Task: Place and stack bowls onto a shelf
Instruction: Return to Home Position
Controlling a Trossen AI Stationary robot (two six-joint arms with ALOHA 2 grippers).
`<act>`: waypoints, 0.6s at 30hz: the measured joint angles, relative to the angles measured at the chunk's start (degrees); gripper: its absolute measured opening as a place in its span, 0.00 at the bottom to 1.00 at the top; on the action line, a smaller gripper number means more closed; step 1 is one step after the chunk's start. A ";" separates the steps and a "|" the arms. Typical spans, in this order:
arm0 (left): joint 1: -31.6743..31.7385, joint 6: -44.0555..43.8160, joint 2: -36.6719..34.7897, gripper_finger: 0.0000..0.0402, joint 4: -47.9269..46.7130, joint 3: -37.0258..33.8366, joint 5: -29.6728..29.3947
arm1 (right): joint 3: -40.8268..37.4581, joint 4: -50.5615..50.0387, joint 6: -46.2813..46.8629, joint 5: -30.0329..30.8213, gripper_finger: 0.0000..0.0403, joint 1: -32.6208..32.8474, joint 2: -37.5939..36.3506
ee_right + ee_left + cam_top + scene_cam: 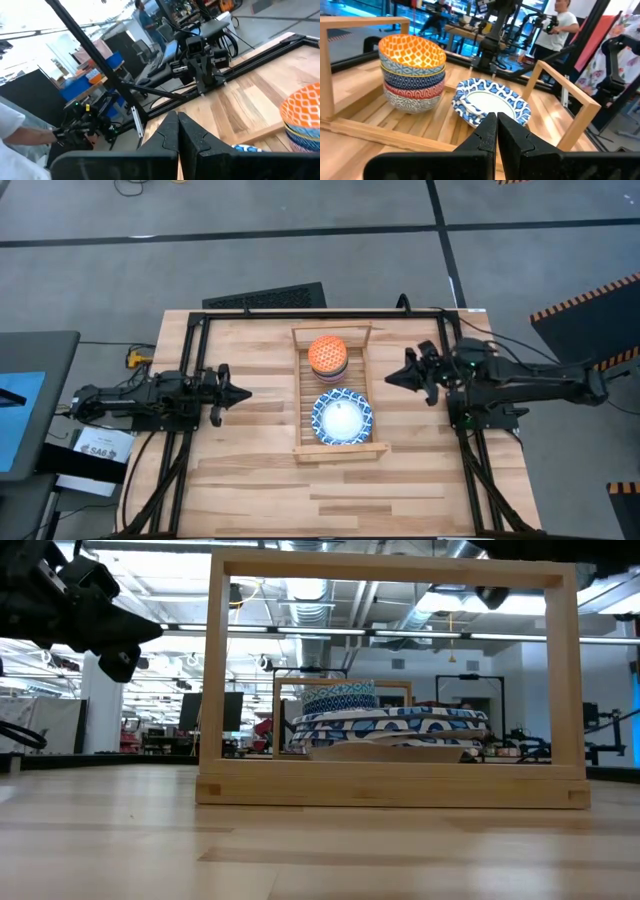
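From above: shelf [304,395] mid-table, deep bowls [328,354] stacked at one end, orange on top, wide blue-white stack [341,418] at the other. Left gripper [243,392] and right gripper [388,380] flank it, both clear of it. Low view: wide blue-white stack sits inside the shelf. Wrist views: both finger pairs pressed together, empty.

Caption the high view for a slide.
An orange-topped stack and a blue-and-white stack sit on the shelf; the shut left tool and right tool flank it.
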 joint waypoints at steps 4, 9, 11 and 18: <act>0.00 0.09 0.02 0.00 -0.02 -0.04 -0.18 | -7.45 3.58 0.34 0.38 0.05 0.83 -7.17; 0.00 0.12 0.02 0.00 -0.02 -0.07 -0.21 | -16.64 13.86 0.00 5.17 0.04 5.68 -12.90; 0.00 0.10 0.01 0.00 0.00 -0.09 -0.25 | -19.38 16.18 -2.13 8.22 0.04 8.08 -14.24; 0.00 0.11 0.02 0.00 0.00 -0.11 -0.25 | -24.99 15.89 -6.02 10.80 0.04 13.09 -19.29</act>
